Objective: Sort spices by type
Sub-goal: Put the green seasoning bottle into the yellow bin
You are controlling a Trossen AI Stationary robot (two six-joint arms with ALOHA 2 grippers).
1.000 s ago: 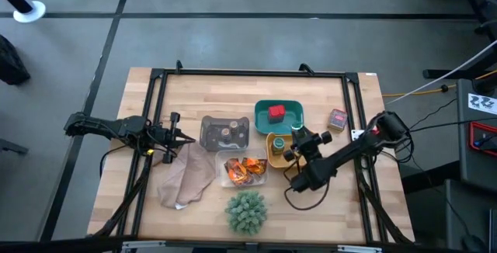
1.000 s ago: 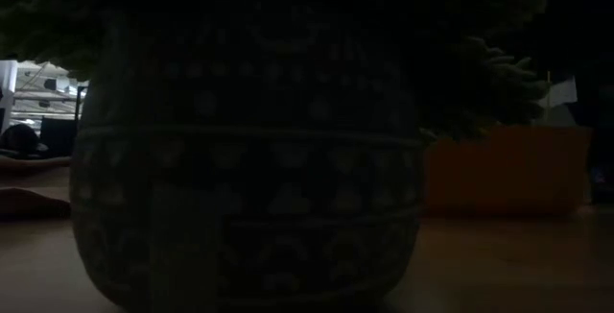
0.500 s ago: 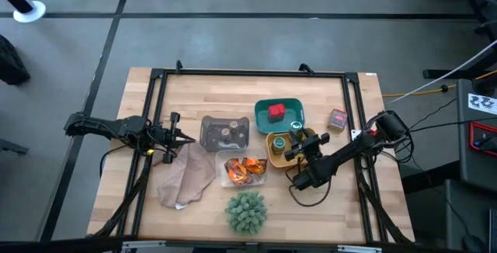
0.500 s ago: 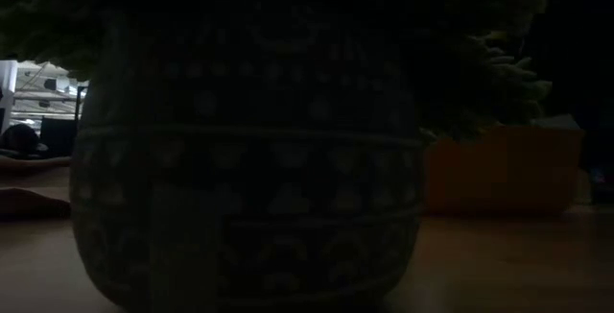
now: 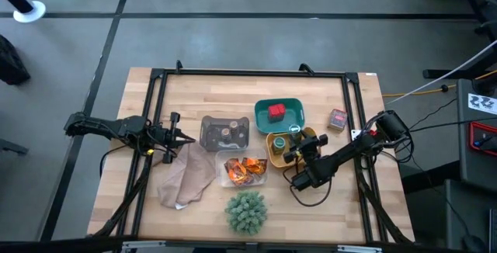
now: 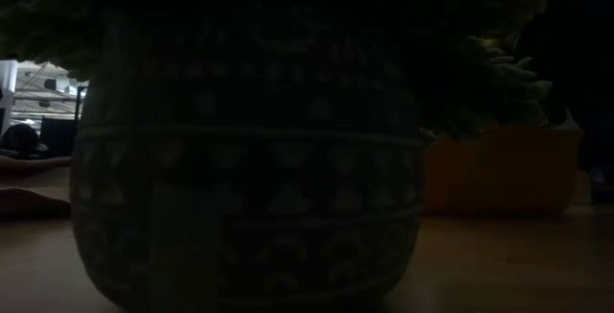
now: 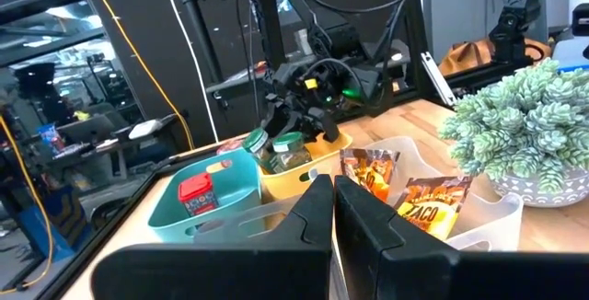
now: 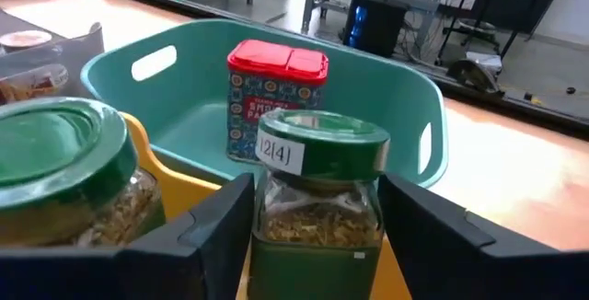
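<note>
My right gripper (image 5: pixel 298 139) is part open around a green-lidded jar (image 8: pixel 317 190) over the yellow tray (image 5: pixel 277 150). The second green jar (image 8: pixel 57 176) stands in that tray beside it. One red tub (image 8: pixel 276 98) stands in the teal tray (image 5: pixel 264 113); the other (image 5: pixel 336 119) sits on the table's right side. Two brown-topped jars (image 5: pixel 226 133) stand in the grey tray. Two orange sachets (image 7: pixel 368 168) lean in the clear tray (image 5: pixel 245 171). My left gripper (image 5: pixel 182 138) is shut and idle at the table's left. My right gripper is around the green jar at its glass body (image 8: pixel 317 231) below the lid, one finger (image 8: pixel 216 222) on each side. The fingers come nearly level from the table's near right side. The jar stands upright; whether its base is on the yellow tray's floor is hidden.
A beige cloth (image 5: pixel 186 177) lies under and near my left gripper. A spiky green plant ball in a patterned pot (image 5: pixel 247 211) stands at the near edge and fills the low view. A black frame (image 5: pixel 248 73) runs around the table.
My right gripper has carried the green jar a little toward the near edge and down, from the border of the teal and yellow trays to beside the other green jar in the yellow tray. It has opened a little around the jar.
</note>
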